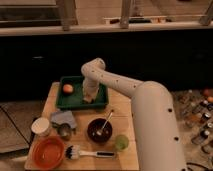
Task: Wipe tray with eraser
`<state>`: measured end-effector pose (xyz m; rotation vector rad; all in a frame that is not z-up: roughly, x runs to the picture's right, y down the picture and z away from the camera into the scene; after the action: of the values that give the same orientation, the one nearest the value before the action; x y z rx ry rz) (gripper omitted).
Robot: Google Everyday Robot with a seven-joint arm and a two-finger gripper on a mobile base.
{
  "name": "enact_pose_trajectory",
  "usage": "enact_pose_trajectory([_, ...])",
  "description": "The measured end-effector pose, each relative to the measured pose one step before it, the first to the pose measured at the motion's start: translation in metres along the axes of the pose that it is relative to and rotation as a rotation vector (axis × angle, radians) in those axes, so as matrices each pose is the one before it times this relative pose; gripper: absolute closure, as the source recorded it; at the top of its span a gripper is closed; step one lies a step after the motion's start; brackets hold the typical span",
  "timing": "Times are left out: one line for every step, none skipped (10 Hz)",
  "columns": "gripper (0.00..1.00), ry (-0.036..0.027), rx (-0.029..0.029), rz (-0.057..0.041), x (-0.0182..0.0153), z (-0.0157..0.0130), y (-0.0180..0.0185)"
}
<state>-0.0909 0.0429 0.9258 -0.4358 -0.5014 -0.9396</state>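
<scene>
The dark green tray sits at the back of the wooden table. An orange ball lies in its left part. My white arm reaches from the lower right and bends down into the tray's right half. The gripper is low over the tray floor. A small pale tan block, the eraser, shows at the gripper's tip, touching or just above the tray floor. The gripper hides most of it.
On the table in front of the tray: a grey-blue flat pad, a small metal cup, a white cup, an orange bowl, a white-handled brush, a dark bowl with a spoon, a green cup. Bottles stand at the right.
</scene>
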Motion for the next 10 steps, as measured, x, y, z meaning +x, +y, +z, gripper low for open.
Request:
enact_pose_trajectory([1.00, 0.00100, 0.00062, 0.01115, 0.00202, -0.00008, 0.00153])
enact_pose_trajectory([1.00, 0.00922, 0.00050, 0.02138, 0.00744, -0.00065, -0.00095])
enact_pose_trajectory([1.00, 0.01039, 0.00231, 0.01584, 0.00917, -0.00215, -0.00169])
enact_pose_trajectory([1.00, 0.00575, -0.00095, 0.01467, 0.00707, -0.00126, -0.00032])
enact_pose_trajectory([1.00, 0.01024, 0.00224, 0.02128, 0.01038, -0.00251, -0.00404])
enact_pose_trajectory([1.00, 0.00603, 0.00212, 0.01144, 0.00431, -0.00103, -0.00393])
enact_pose_trajectory([1.00, 0.00314, 0.00046, 0.01138, 0.00120, -0.00071, -0.00037])
enact_pose_trajectory([1.00, 0.00211, -0.00005, 0.00127, 0.00102, -0.00037, 0.00065])
enact_pose_trajectory([1.00, 0.00326, -0.00080, 0.00158, 0.00194, -0.00012, 0.00153])
enact_pose_trajectory([1.00, -0.00037, 0.00013, -0.00135, -0.00068, 0.00016, -0.00069])
